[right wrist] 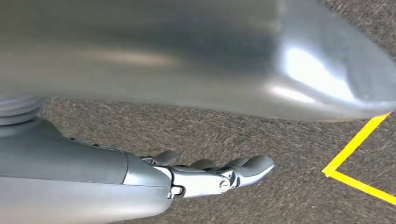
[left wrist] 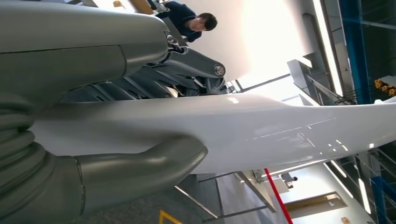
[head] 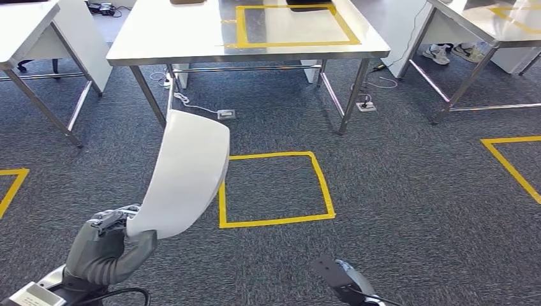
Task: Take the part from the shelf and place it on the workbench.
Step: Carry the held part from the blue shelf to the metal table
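Grey carpet floor marked with yellow tape squares; one full square lies in the middle, just ahead of the robot. Beyond it stands a steel counter with a yellow tape rectangle on its top. Cables and a socket box lie on the carpet under its near edge. More steel counters stand at far left and far right; a person's shoes show under the right one.

Left hand is raised at near left, holding the part, a curved white panel that rises up and away from the hand, over the carpet and short of the counter. Left wrist view: thumb under the panel, dark fingers over it, clamping its near end. A person stands in the background.

Right hand hangs low at near right over bare carpet, holding nothing, fingers stretched out straight and lying side by side.
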You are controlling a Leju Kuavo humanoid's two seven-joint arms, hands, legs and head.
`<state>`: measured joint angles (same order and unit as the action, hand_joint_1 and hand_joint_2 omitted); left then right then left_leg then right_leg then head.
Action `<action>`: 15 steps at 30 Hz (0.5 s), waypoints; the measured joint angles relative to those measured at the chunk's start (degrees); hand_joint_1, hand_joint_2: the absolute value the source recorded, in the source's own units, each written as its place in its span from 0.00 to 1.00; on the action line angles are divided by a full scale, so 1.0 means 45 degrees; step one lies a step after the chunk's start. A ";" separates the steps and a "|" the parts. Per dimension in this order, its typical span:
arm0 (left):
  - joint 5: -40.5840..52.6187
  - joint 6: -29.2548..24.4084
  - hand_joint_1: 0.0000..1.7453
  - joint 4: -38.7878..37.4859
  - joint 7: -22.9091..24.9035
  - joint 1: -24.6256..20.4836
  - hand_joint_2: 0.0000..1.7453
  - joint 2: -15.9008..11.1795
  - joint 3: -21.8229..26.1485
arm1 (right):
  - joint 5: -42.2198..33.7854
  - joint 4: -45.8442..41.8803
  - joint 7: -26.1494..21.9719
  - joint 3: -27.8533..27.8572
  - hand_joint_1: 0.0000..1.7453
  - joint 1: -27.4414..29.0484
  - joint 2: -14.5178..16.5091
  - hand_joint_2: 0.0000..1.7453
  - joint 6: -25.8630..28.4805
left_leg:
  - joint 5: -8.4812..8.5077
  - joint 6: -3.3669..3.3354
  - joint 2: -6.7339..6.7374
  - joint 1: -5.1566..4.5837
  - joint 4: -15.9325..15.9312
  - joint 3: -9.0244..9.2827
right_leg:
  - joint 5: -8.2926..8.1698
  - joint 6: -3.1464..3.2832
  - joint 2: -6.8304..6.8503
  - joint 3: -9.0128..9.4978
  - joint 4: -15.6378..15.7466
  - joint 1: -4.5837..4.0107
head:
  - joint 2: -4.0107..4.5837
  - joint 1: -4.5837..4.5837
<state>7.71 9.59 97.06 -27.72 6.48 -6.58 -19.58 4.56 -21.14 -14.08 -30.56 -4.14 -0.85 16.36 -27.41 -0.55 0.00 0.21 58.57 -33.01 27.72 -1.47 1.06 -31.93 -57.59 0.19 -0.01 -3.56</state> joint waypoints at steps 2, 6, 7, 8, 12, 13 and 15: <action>-0.0008 -0.0035 1.00 0.0007 -0.0012 0.0045 1.00 0.0000 0.0013 | 0.0038 0.0000 0.0055 0.0000 0.00 -0.0001 -0.0036 0.00 -0.0022 | 0.0000 0.0000 0.0000 0.0000 0.0000 0.0000 | 0.0000 0.0000 0.0000 0.0000 0.0000 0.0000 | 0.0000 0.0000; -0.0039 -0.0061 1.00 0.0030 -0.0013 0.0116 1.00 0.0000 0.0069 | 0.0089 0.0000 0.0138 -0.0009 0.00 -0.0006 -0.0074 0.00 -0.0054 | 0.0000 0.0000 0.0000 0.0000 -0.0001 0.0000 | 0.0000 0.0000 0.0000 0.0000 0.0000 0.0000 | 0.0001 0.0000; -0.0042 -0.0066 1.00 0.0032 -0.0013 0.0120 1.00 0.0000 0.0073 | 0.0103 0.0000 0.0147 -0.0012 0.00 -0.0008 -0.0077 0.00 -0.0062 | 0.0000 0.0000 0.0000 0.0000 -0.0001 0.0000 | 0.0000 0.0000 0.0000 0.0000 0.0000 -0.0001 | 0.0001 0.0000; -0.0042 -0.0069 1.00 0.0032 -0.0012 0.0124 1.00 0.0000 0.0073 | 0.0113 0.0000 0.0149 -0.0017 0.00 -0.0009 -0.0078 0.00 -0.0073 | 0.0000 0.0000 0.0000 0.0000 -0.0001 0.0000 | 0.0000 0.0000 0.0001 0.0000 -0.0001 -0.0001 | 0.0001 0.0000; -0.0042 -0.0072 1.00 0.0036 0.0036 0.0133 1.00 0.0001 0.0073 | 0.0109 0.0000 0.0179 -0.0027 0.00 -0.0007 -0.0078 0.00 -0.0142 | 0.0000 0.0000 0.0000 0.0000 -0.0002 0.0001 | 0.0000 0.0000 0.0001 0.0001 -0.0001 -0.0001 | -0.0001 0.0000; -0.0042 -0.0072 1.00 0.0038 0.0048 0.0135 1.00 0.0001 0.0073 | 0.0091 0.0000 0.0186 -0.0028 0.00 -0.0006 -0.0078 0.00 -0.0158 | 0.0000 0.0000 0.0000 0.0000 -0.0002 0.0001 | 0.0000 0.0000 0.0000 0.0000 -0.0002 -0.0001 | 0.0000 0.0000; -0.0042 -0.0072 1.00 0.0040 0.0068 0.0134 1.00 0.0000 0.0073 | 0.0044 0.0000 0.0186 -0.0032 0.00 -0.0003 -0.0078 0.00 -0.0181 | 0.0000 0.0000 0.0000 0.0000 -0.0001 0.0001 | 0.0000 0.0000 0.0000 -0.0001 -0.0002 0.0000 | -0.0001 0.0000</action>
<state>7.52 9.27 97.24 -27.41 7.08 -6.58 -19.26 4.76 -21.14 -13.25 -30.70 -4.16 -1.20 15.55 -27.41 -0.55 0.00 0.21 58.56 -33.01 27.72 -1.46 1.06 -31.94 -57.59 0.19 -0.02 -3.56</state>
